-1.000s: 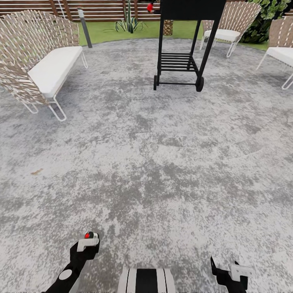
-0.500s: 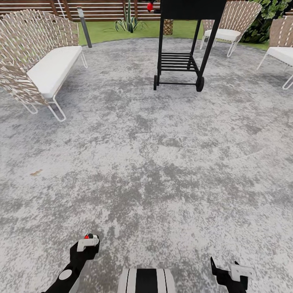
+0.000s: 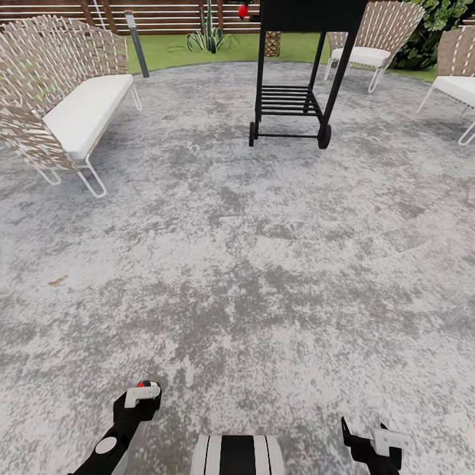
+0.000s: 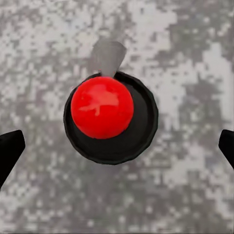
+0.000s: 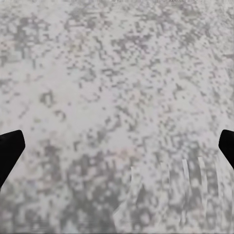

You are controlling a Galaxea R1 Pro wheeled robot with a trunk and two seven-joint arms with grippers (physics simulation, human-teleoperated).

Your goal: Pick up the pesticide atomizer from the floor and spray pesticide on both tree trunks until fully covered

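Red-capped pesticide atomizer (image 4: 111,117) stands directly beneath the left gripper (image 4: 117,146), fingers spread wide and clear of it; an off-centre descent could topple the bottle.

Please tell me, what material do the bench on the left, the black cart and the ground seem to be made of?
The bench looks like woven tan wicker or strapping on a thin white metal frame, with a white padded seat. The black cart seems to be painted metal: thin straight bars, a slatted shelf, small wheels. The ground resembles mottled grey stone or concrete, matte; the render leaves this uncertain.
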